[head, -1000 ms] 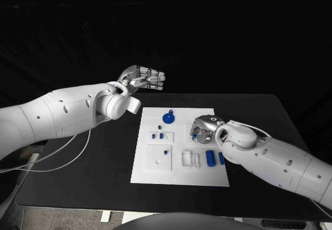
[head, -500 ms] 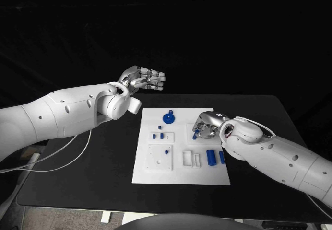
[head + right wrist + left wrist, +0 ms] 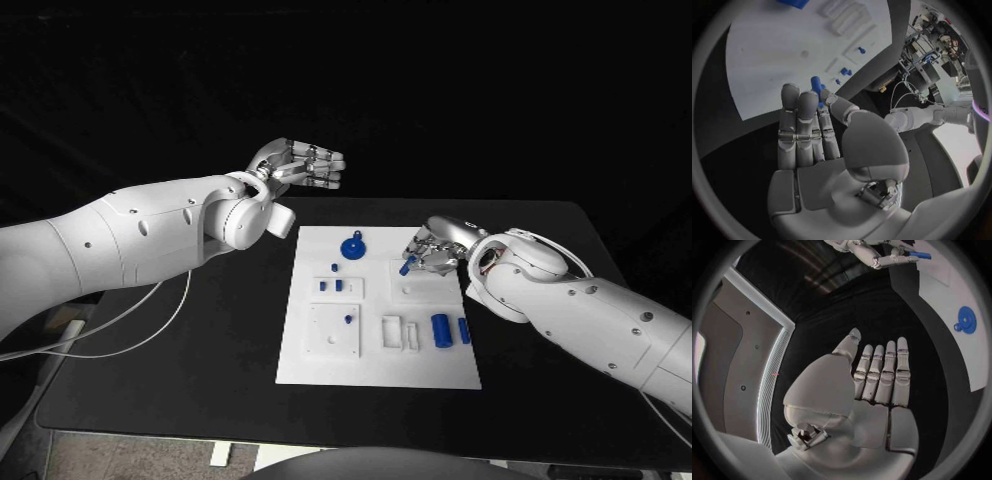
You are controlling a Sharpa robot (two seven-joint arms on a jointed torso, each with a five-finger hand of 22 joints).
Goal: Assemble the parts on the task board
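Observation:
The white task board (image 3: 378,360) lies mid-table. My right hand (image 3: 438,246) hovers over its right side and pinches a small blue peg (image 3: 408,265) between thumb and fingers; the right wrist view shows that peg (image 3: 815,83) at the fingertips. Below the peg sits a white block (image 3: 414,283) on the board. My left hand (image 3: 300,162) is raised beyond the board's far left corner, fingers straight and holding nothing (image 3: 879,375). A blue disc with a knob (image 3: 352,244) lies near the board's far edge.
Two blue cylinders (image 3: 450,329) lie side by side at the board's right. Small blue pegs (image 3: 333,284) stand in white blocks on the left, with another peg (image 3: 348,319) nearer me. The black table (image 3: 548,230) surrounds the board.
My right hand has lifted off the white block and moved a little sideways with the blue peg pinched. The left hand has stayed still.

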